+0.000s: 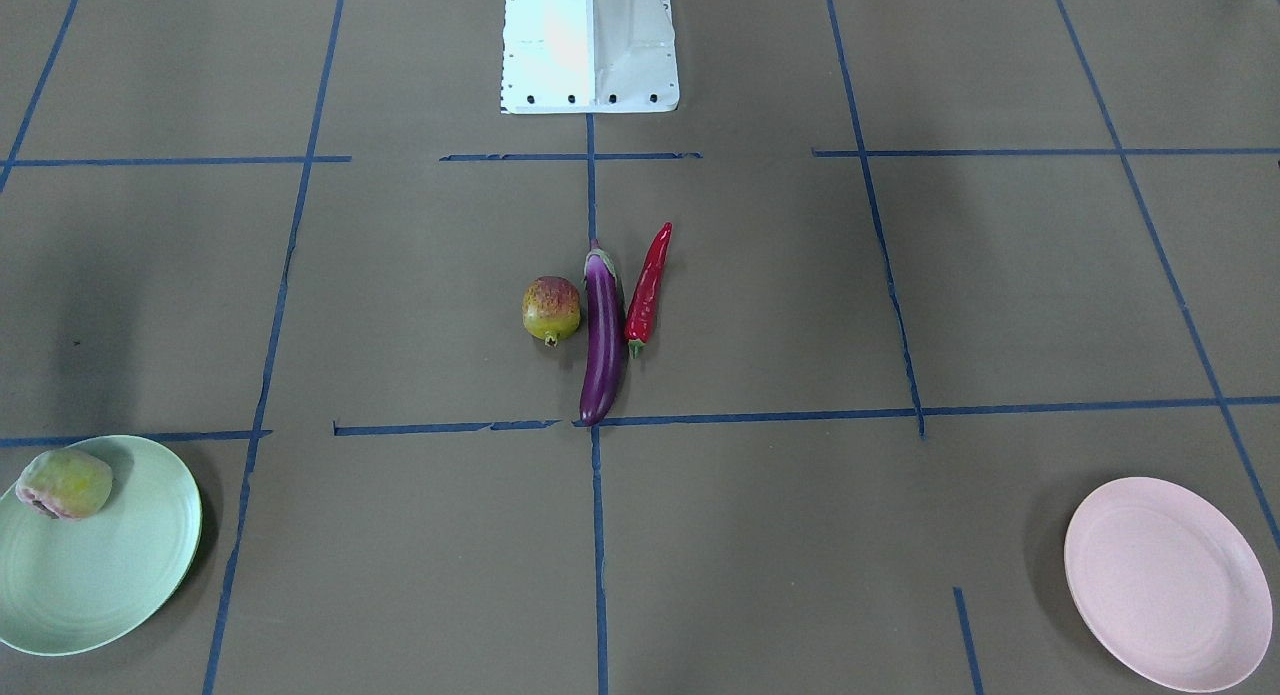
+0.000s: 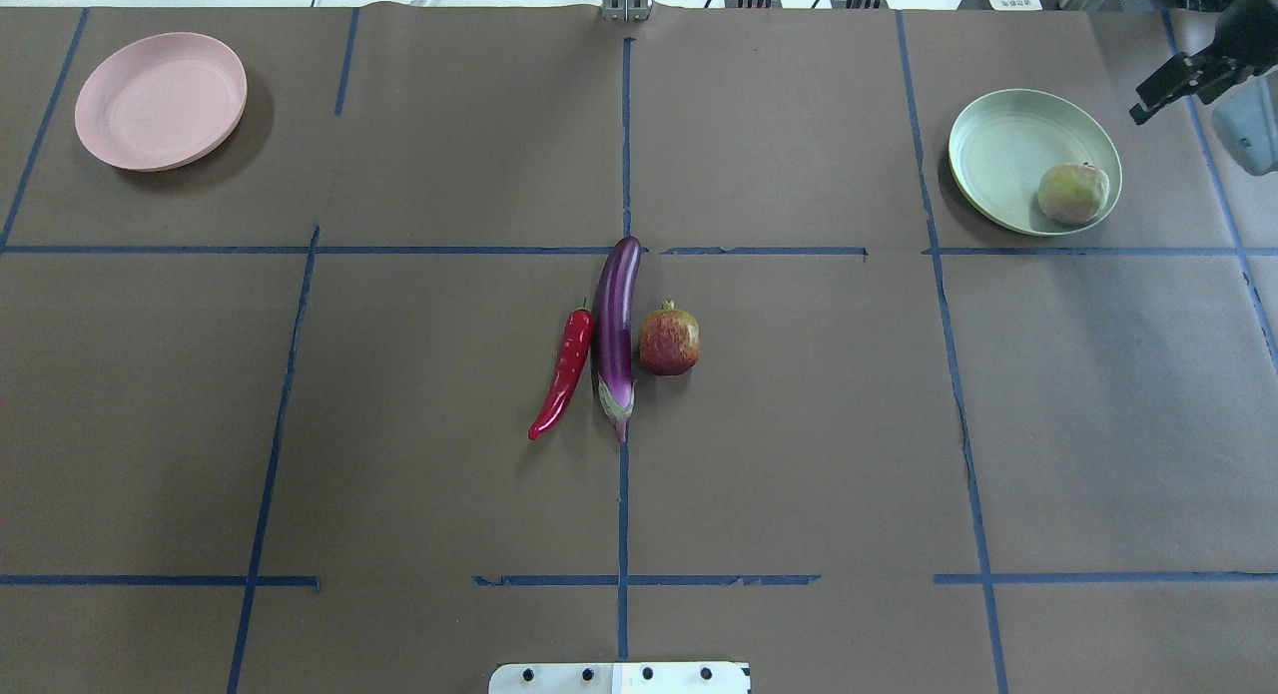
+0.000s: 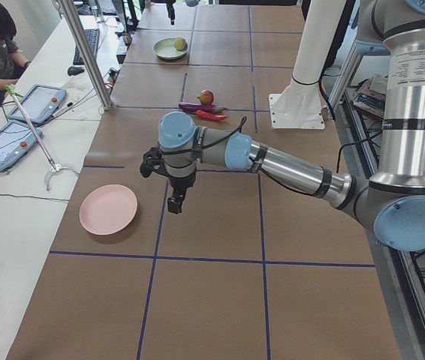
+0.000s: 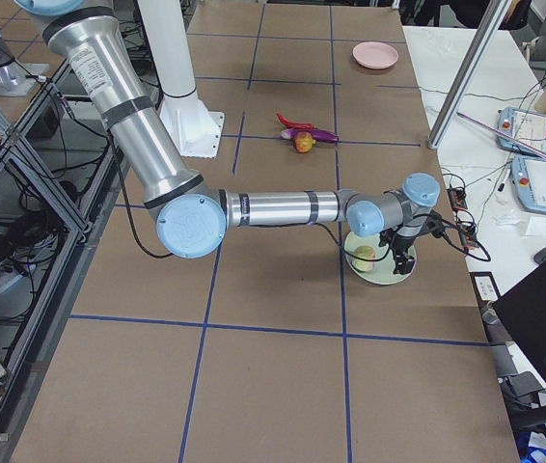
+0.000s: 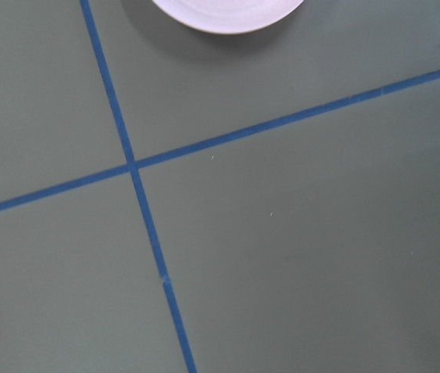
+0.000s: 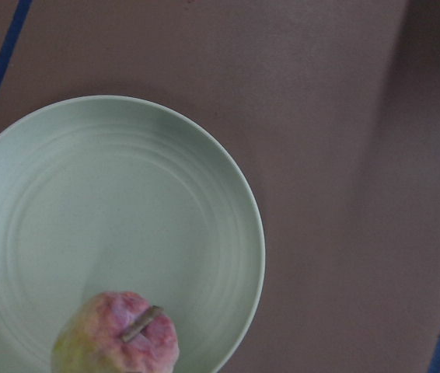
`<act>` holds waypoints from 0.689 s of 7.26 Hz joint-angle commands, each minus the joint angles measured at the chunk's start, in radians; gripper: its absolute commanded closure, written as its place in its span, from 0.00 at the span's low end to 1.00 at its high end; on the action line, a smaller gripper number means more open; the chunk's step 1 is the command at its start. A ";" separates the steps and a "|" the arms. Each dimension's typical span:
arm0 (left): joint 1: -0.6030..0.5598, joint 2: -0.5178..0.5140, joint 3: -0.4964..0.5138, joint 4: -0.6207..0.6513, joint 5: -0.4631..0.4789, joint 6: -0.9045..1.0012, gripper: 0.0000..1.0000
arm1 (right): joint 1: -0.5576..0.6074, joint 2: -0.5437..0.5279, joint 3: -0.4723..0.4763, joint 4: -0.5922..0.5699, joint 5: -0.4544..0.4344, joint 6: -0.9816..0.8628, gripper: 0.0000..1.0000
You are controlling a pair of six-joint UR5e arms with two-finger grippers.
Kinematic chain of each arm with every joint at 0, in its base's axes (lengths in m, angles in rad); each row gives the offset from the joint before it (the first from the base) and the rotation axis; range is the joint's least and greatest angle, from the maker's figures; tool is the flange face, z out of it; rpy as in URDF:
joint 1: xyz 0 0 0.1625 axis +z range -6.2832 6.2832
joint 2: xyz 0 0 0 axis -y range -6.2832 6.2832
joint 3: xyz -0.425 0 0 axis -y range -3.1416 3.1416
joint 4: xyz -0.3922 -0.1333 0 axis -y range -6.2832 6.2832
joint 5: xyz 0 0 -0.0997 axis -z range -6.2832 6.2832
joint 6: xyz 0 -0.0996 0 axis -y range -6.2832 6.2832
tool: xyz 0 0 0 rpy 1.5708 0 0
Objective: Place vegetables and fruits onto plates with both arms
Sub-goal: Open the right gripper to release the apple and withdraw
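Observation:
The purple eggplant (image 1: 603, 345) lies at the table's middle, with the red chili (image 1: 648, 287) and the pomegranate-like fruit (image 1: 551, 309) beside it on either side. The peach-like fruit (image 2: 1072, 193) rests on the mint green plate (image 2: 998, 155) and also shows in the right wrist view (image 6: 119, 334). The pink plate (image 2: 160, 100) holds nothing. My right gripper (image 2: 1163, 90) hangs above the table just beyond the mint plate; I cannot tell if it is open. My left gripper (image 3: 175, 204) hangs above the table near the pink plate (image 3: 107, 210); I cannot tell its state.
The white base block (image 1: 590, 45) stands at the robot's side of the table. Blue tape lines cross the brown tabletop. A side table with tablets (image 3: 36, 101) and a metal pole (image 3: 85, 52) runs along the far edge, where a person sits.

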 commanded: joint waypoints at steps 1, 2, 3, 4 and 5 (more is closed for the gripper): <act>0.106 -0.103 -0.012 -0.012 -0.049 -0.172 0.00 | 0.124 -0.174 0.136 -0.034 0.033 -0.056 0.00; 0.214 -0.124 -0.052 -0.026 -0.045 -0.187 0.00 | 0.137 -0.302 0.231 -0.037 0.033 -0.056 0.00; 0.310 -0.184 -0.050 -0.026 -0.037 -0.302 0.00 | 0.140 -0.373 0.277 -0.038 0.034 -0.046 0.00; 0.393 -0.256 -0.047 -0.026 -0.036 -0.442 0.00 | 0.141 -0.398 0.309 -0.040 0.037 -0.042 0.00; 0.490 -0.327 -0.035 -0.026 -0.034 -0.606 0.00 | 0.140 -0.406 0.313 -0.037 0.037 -0.042 0.00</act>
